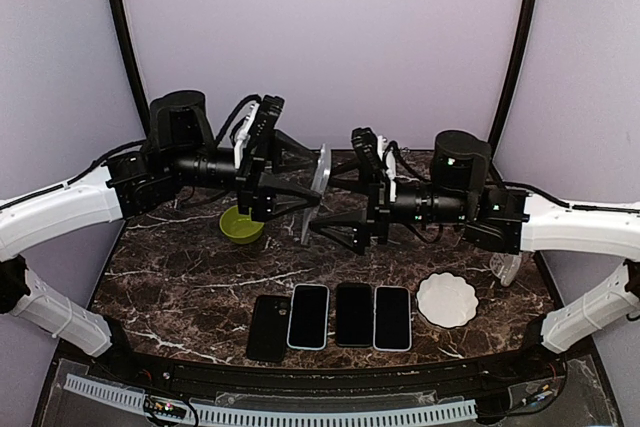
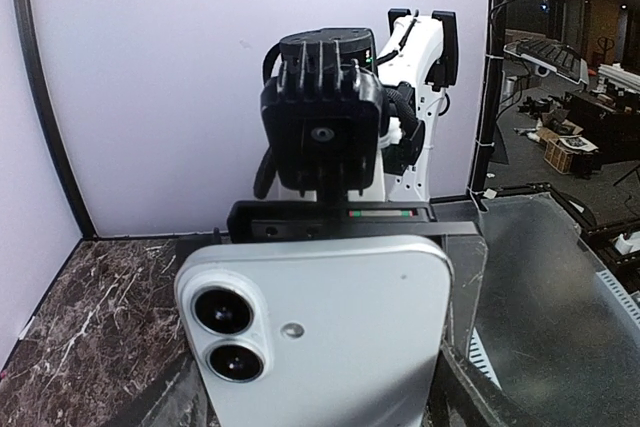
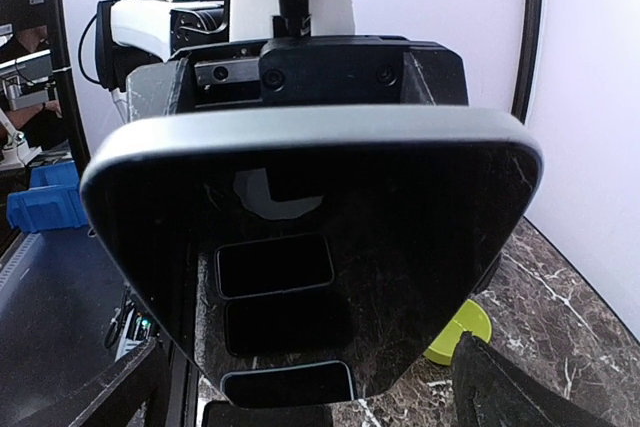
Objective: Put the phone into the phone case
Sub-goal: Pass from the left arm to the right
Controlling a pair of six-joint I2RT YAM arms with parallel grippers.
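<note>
Four flat rectangles lie side by side near the front of the dark, white-veined marble desk (image 1: pixel 160 277). A matte black phone case (image 1: pixel 268 327) is at the left end. Next to it are three glossy spare phones (image 1: pixel 353 314), the outer two with light rims and the middle one all black. A white scalloped dish (image 1: pixel 446 299) sits to their right. A lime-green round bowl (image 1: pixel 241 225) stands farther back, partly hidden under the left arm.

The pale matte-backed phone (image 2: pixel 330 337) is well above the desk, standing on edge between the two arms. The left gripper (image 1: pixel 300 185) is clamped across its width. The right gripper (image 1: pixel 345 209) faces it with its jaws spread as wide as they go. I cannot tell whether its fingers touch the phone.

From overhead the held phone is only a thin silvery sliver, slightly tilted. The left wrist camera shows its back, smooth with rounded corners, two round lenses stacked on a raised oval and a small dot beside them. The right wrist camera shows the other side, a shiny black glass face inside a grey rim. That glass mirrors the row of rectangles lying on the marble below.
</note>
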